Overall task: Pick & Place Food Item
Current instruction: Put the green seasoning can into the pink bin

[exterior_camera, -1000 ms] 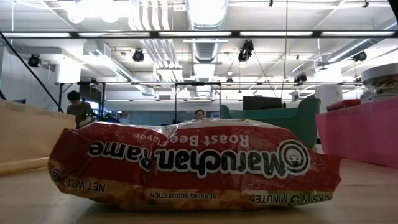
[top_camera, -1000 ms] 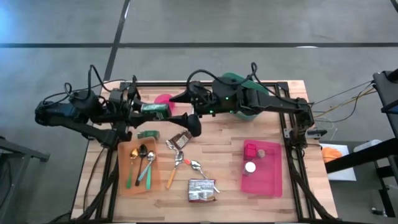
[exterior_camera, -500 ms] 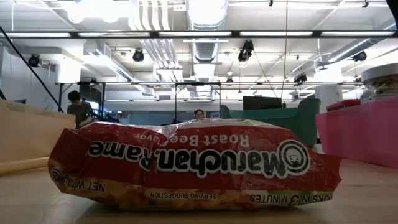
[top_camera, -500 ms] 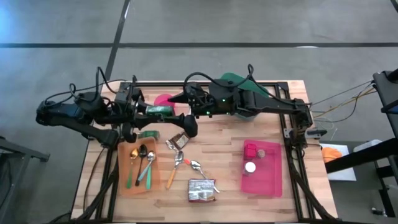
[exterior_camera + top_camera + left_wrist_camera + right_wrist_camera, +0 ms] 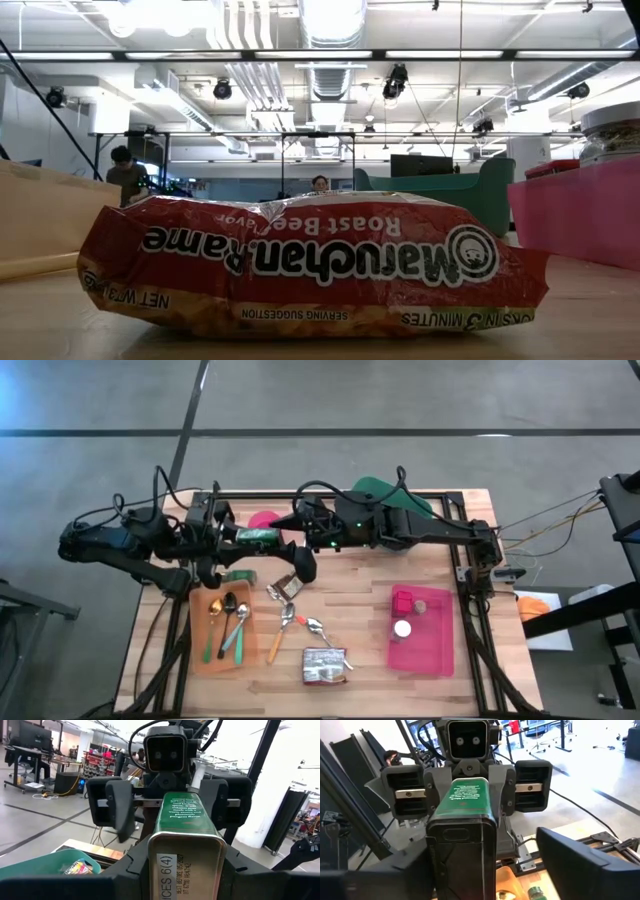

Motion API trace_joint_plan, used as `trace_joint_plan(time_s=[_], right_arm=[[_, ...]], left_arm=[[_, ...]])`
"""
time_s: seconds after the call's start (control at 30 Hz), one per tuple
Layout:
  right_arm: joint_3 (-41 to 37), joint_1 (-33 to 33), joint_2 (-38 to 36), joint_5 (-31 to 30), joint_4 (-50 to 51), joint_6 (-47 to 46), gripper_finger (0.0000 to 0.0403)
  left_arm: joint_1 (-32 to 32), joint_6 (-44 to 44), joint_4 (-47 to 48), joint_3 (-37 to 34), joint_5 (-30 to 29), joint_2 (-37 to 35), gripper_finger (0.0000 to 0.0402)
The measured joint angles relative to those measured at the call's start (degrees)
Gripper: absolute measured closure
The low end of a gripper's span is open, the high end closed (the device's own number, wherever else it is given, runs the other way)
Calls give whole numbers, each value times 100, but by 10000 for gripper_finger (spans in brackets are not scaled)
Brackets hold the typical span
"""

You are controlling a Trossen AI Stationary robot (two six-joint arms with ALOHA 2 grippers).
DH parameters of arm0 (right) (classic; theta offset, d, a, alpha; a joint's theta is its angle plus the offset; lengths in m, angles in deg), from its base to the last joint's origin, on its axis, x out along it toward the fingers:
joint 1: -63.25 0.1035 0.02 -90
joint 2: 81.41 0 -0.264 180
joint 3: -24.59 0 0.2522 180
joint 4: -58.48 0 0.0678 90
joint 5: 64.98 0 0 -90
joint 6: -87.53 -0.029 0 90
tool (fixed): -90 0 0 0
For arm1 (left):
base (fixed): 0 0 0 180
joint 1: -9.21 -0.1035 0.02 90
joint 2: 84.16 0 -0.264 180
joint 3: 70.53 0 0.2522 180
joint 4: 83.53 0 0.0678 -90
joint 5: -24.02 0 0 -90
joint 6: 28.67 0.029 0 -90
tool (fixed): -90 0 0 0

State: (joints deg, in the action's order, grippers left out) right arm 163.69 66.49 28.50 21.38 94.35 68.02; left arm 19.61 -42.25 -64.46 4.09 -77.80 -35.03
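Green tin (image 5: 254, 536) held mid-air above table's far edge, left gripper (image 5: 228, 536) clamped on one end; right gripper (image 5: 284, 538) jaws spread around other end, not gripping. Handover advice: close squarely before left releases.

Open industrial lab: exposed ceiling ducts (image 5: 325, 40), strip lights, concrete floor (image 5: 400, 400).

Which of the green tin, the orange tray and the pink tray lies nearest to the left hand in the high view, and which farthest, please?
From the left hand:
1. Green tin, held in it, above the table.
2. Orange tray, just below, front left.
3. Pink tray, far across, front right.
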Motion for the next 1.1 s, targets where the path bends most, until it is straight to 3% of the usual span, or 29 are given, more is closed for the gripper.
trace_joint_plan(time_s=[0.33,0.57,0.63,0.9,1.1], right_arm=[[0,9,-10,105,10,-21,283],[0,28,-24,95,15,-19,287],[0,28,-27,103,6,-42,287],[0,22,-148,84,273,-101,287],[0,17,-356,98,1264,-731,287]], left_arm=[[-9,-23,-9,0,-43,-11,278],[-9,-43,-16,-2,-38,-11,278],[-7,-42,-40,-2,-8,-11,255],[0,-41,-66,0,108,-125,94],[0,-120,255,0,176,-311,41]])
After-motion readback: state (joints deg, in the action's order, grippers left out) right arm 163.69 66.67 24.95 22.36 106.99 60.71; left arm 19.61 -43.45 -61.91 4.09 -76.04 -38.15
